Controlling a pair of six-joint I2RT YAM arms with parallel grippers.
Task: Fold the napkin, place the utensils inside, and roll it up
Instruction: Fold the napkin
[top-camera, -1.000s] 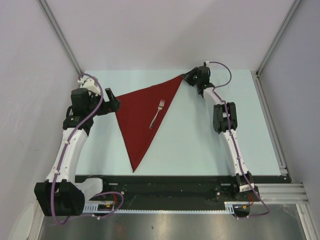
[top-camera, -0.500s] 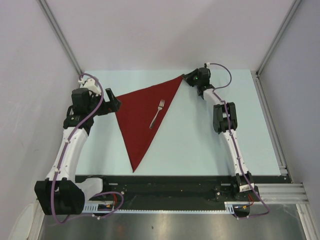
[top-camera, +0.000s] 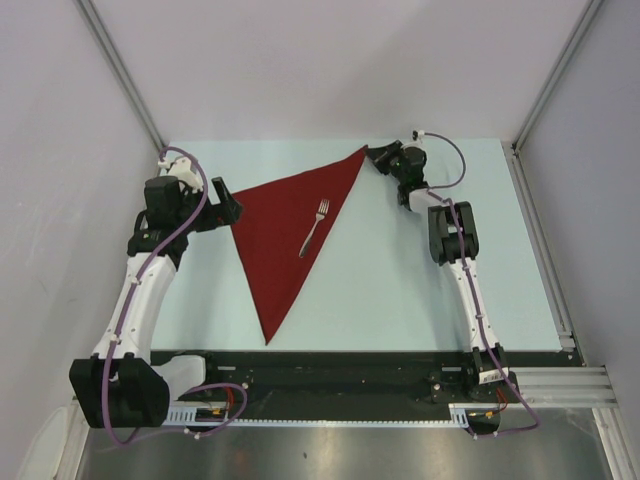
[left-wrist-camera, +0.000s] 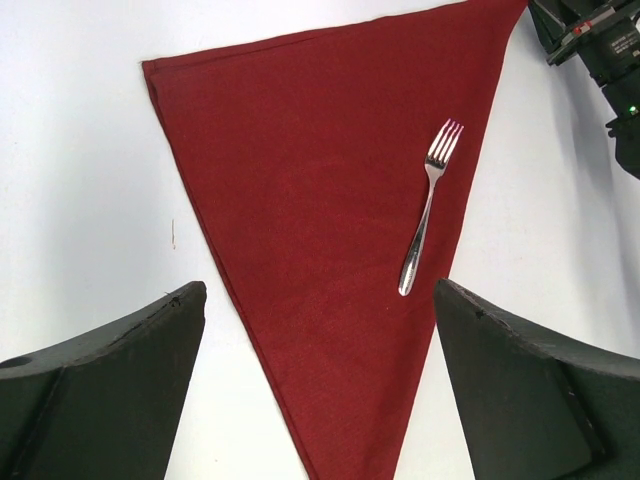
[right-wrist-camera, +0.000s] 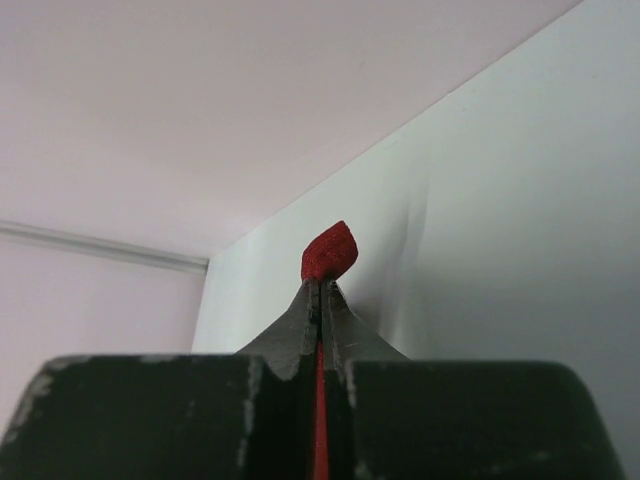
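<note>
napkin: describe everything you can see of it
Dark red, plain woven-looking cloth, the napkin lies flat as a triangle on the pale table, its longest point toward the arms' bases. A silver fork rests on it near the right edge, tines away from the bases. The right gripper is shut on its far right corner, a red tip poking past the fingertips.

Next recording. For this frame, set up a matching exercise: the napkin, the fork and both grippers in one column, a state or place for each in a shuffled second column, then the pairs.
Column 1
1. napkin
2. fork
3. left gripper
4. right gripper

Column 2
A. shut on the napkin's far corner
B. open, holding nothing
C. folded into a triangle
D. lying on the napkin, tines toward the far side

Pairs: 1-C, 2-D, 3-B, 4-A
</note>
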